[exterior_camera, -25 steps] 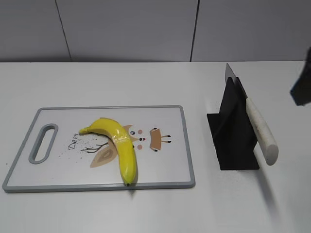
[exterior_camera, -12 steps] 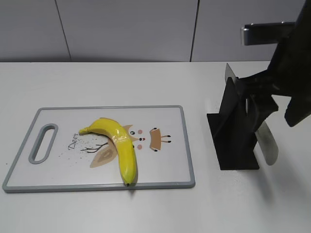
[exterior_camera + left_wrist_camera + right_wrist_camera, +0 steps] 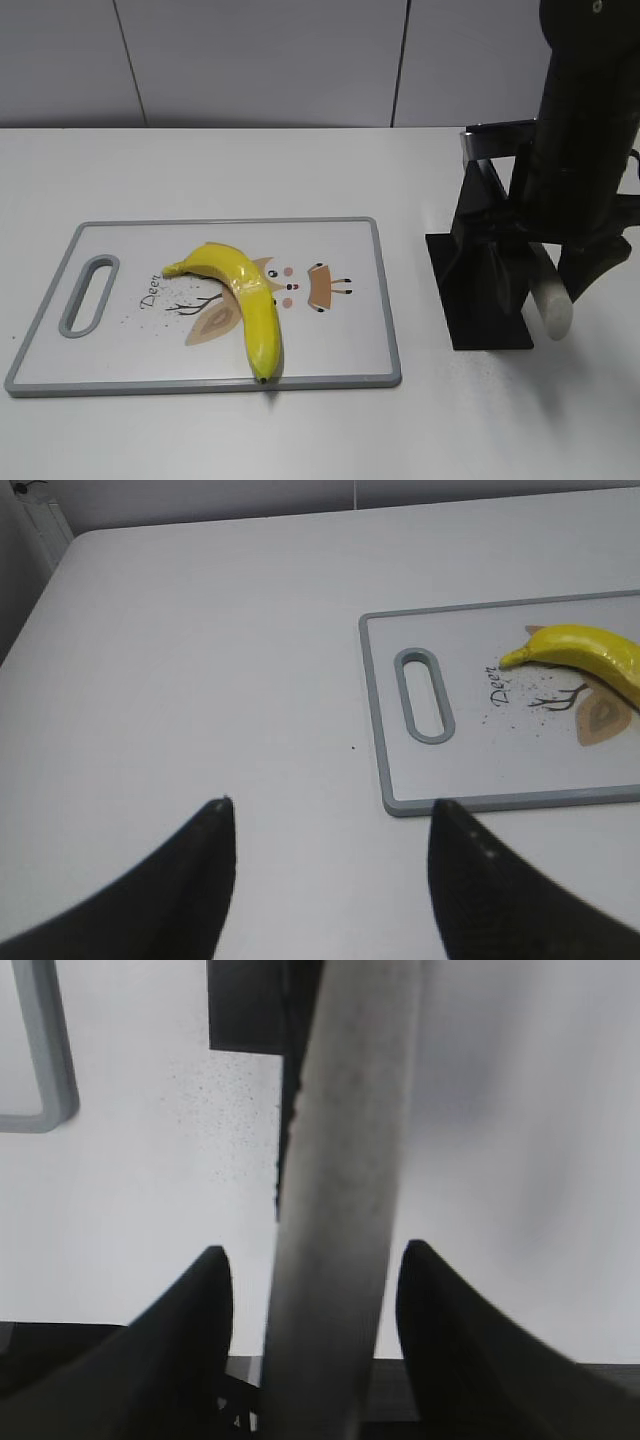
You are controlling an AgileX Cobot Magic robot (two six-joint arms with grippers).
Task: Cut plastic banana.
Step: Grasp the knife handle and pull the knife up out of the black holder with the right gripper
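The plastic banana is bright yellow and curved and lies on a white cutting board with a grey rim; its stem end also shows in the left wrist view. A knife with a white handle rests in a black stand at the right. My right gripper is open, with a finger on each side of the knife handle and a gap on both sides. My left gripper is open and empty above bare table, left of the board.
The board has a slot handle at its left end and a deer drawing under the banana. The right arm hides much of the knife and the stand's top. A grey wall runs behind the white table.
My right arm has come in from the right edge and dropped over the knife stand, and its fingers now straddle the handle. The banana, board and left gripper have not moved.
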